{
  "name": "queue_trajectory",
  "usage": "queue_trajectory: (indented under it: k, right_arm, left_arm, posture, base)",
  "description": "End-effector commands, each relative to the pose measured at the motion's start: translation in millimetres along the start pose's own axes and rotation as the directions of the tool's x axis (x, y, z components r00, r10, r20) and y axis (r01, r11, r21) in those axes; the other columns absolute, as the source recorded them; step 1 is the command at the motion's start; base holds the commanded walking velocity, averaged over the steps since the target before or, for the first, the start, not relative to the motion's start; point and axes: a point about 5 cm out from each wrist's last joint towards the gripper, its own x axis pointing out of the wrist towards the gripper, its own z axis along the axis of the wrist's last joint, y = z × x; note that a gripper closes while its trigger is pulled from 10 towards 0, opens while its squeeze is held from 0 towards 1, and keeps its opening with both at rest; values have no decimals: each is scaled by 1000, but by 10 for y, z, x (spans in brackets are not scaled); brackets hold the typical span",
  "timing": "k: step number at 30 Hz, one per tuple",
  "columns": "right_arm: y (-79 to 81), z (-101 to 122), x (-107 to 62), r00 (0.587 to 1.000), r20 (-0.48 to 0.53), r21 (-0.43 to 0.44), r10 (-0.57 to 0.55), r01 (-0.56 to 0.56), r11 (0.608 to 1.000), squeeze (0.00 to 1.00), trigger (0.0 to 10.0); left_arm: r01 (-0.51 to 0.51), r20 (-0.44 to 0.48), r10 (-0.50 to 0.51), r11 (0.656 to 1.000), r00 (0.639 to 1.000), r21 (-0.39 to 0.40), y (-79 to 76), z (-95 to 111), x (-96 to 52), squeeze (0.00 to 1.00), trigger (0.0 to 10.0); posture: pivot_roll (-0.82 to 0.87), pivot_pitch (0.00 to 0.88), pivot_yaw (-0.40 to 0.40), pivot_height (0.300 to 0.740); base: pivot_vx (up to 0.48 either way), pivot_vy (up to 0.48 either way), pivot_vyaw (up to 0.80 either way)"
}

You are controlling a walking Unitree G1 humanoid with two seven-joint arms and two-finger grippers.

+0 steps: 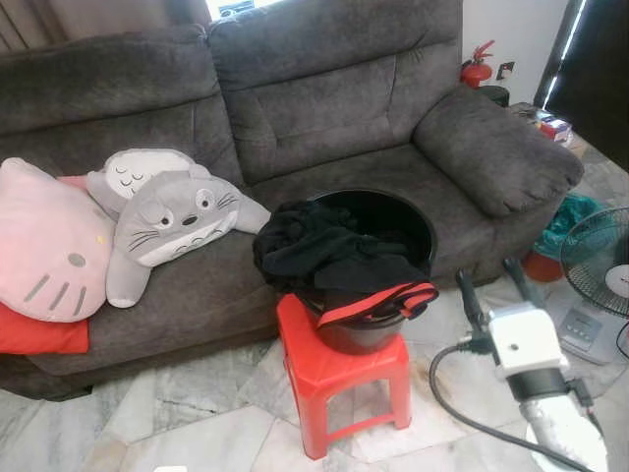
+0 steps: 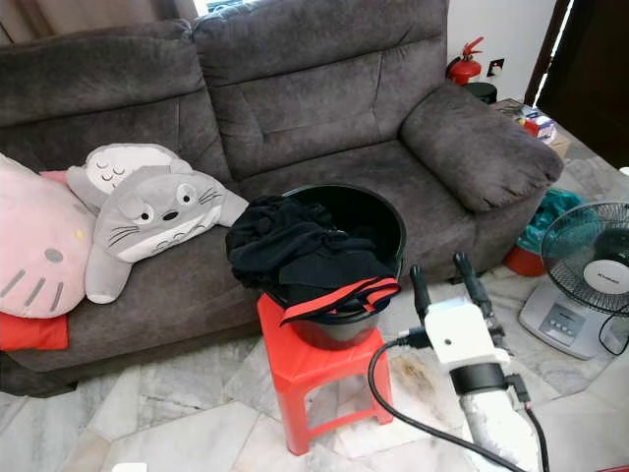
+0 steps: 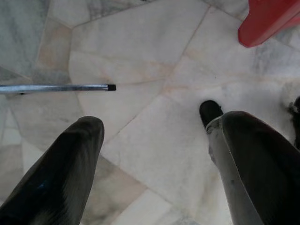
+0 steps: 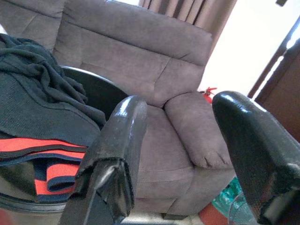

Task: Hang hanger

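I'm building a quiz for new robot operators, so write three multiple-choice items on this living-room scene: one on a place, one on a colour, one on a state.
1. Where does the black bucket stand?
A. On the sofa
B. On the red stool
C. On the floor

2. What colour is the sofa?
A. Dark grey
B. Beige
C. Blue

3. How is the right gripper?
A. Shut on the clothes
B. Shut on a hanger
C. Open, holding nothing

Answers:
1 B, the bucket sits on the stool's seat, in front of the sofa.
2 A, its cushions and arm are dark grey.
3 C, its fingers stand apart, beside the bucket of black clothes.
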Motion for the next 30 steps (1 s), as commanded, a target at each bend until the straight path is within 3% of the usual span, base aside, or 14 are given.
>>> queue_trajectory:
  k: [1, 2, 4, 7, 13, 18, 20, 26, 30]
  right_arm:
    - [22, 143, 280, 994, 41, -102, 100, -95, 990, 0, 10000]
    - [76, 290, 496, 978, 72, -160, 196, -183, 970, 0, 10000]
    - [157, 365, 541, 963, 78, -142, 258, -246, 959, 0, 10000]
    - [271, 447, 558, 925, 70, -187, 374, -356, 915, 0, 10000]
    - [241, 400, 657, 916, -35, -222, 400, -397, 891, 0, 10000]
    - [330, 279, 544, 839, -152, -305, 523, -543, 782, 0, 10000]
    - [342, 252, 554, 841, -160, -276, 517, -541, 795, 0, 10000]
    - [407, 237, 588, 811, -182, -290, 556, -585, 758, 0, 10000]
    - [417, 200, 588, 808, -194, -286, 556, -589, 756, 0, 10000]
  left_arm:
    - [-8, -12, 8, 1000, 1000, 8, 41, -24, -5, 0, 10000]
    - [-10, -19, 10, 1000, 1000, 2, 50, -36, -7, 0, 10000]
    - [-11, -21, 11, 1000, 1000, -1, 55, -42, -9, 0, 10000]
    - [-13, -23, 13, 1000, 1000, -12, 54, -47, -10, 0, 10000]
    - [-9, -25, 9, 1000, 1000, -13, 12, -36, -4, 0, 10000]
    - [-5, -27, 5, 1000, 1000, -14, -4, -40, -4, 0, 10000]
    - [-4, -26, 3, 1000, 1000, -14, -5, -39, -4, 0, 10000]
    - [-6, -29, 5, 1000, 1000, -19, 11, -60, -11, 0, 10000]
    - [-7, -32, 6, 1000, 999, -21, 6, -75, -15, 0, 10000]
  posture:
    - [-320, 0, 134, 740]
    - [-312, 0, 127, 740]
    - [-312, 0, 127, 740]
    - [-306, 0, 123, 740]
    - [-301, 0, 120, 740]
    - [-306, 0, 120, 740]
    - [-307, 0, 120, 740]
    - [-299, 0, 115, 740]
    - [-297, 0, 115, 740]
  base:
    - [0, 0, 0]
    - [0, 0, 0]
    - [0, 0, 0]
    - [0, 0, 0]
    - [0, 0, 0]
    - [0, 0, 0]
    - [0, 0, 0]
    - [0, 0, 0]
    - [0, 0, 0]
